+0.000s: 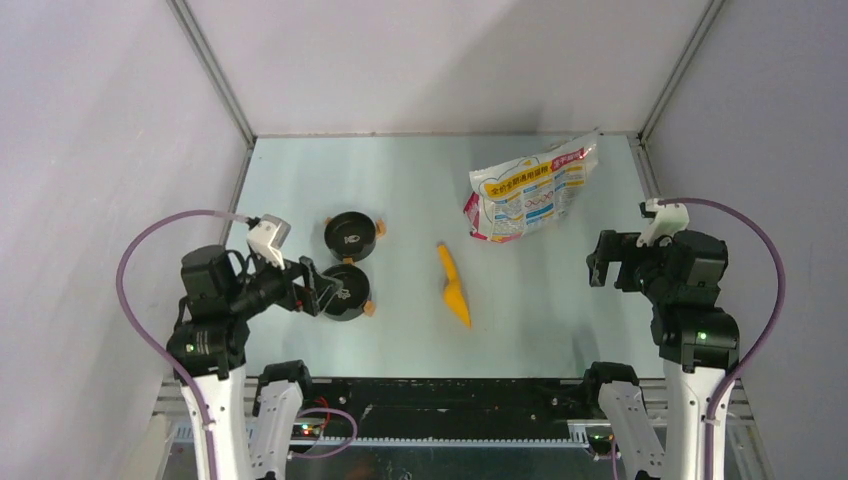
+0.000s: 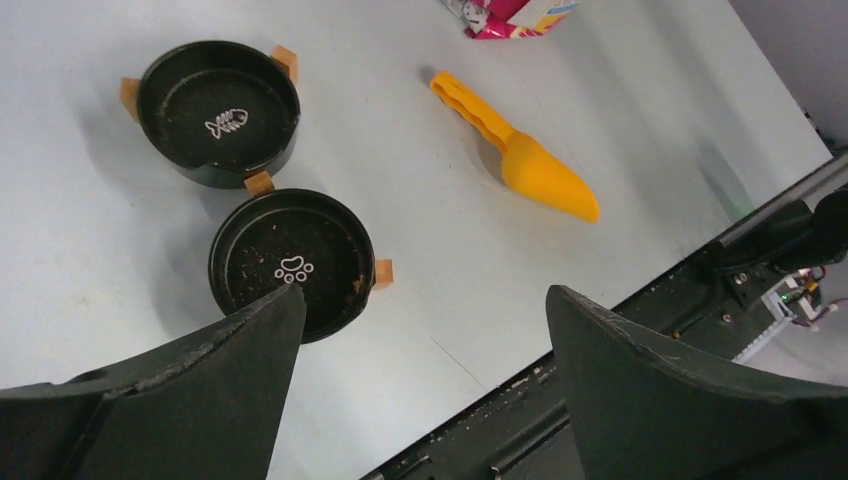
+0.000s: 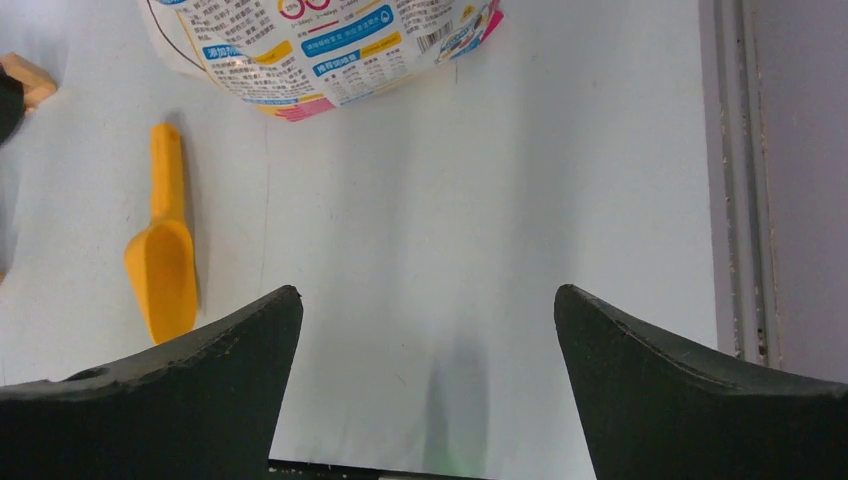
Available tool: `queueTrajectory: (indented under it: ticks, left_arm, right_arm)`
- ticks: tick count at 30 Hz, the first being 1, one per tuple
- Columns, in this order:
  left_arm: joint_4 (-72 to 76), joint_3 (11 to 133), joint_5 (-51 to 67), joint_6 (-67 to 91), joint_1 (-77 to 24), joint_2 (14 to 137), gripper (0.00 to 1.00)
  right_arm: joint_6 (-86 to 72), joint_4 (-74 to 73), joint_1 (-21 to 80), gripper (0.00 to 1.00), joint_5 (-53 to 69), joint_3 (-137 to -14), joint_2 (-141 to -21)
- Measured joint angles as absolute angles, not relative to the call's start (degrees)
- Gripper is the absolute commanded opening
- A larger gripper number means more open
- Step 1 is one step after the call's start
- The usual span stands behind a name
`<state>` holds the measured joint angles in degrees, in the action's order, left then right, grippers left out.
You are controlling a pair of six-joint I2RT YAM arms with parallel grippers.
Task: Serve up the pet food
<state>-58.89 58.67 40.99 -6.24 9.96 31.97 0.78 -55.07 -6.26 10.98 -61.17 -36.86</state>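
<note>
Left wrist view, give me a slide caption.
Open left gripper above fish-marked bowl, paw-marked bowl and orange scoop.

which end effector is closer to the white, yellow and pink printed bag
Right. The right end effector is close, near-right of the printed bag; the left end effector is far left, by the black round paw-print bowl.

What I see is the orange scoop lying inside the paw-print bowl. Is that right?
No. The orange scoop lies on the table, apart from the paw-print bowl, not inside it. The left wrist view shows this.
</note>
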Motion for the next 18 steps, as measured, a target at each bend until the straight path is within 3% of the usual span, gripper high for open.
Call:
queueTrajectory:
  ticks: [8,18]
  left_arm:
    - [-54.81,60.73,39.4,-3.84,0.3,41.6,0.83]
    - [-51.51,95.24,26.89,-9.41,-25.91,74.46,0.82]
  right_arm:
    - [-2.22,-48.8,-6.2,0.99,16.64,-61.12,-41.71]
    - [-7.25,-43.44,-5.1,0.96,22.9,-65.21,-53.36]
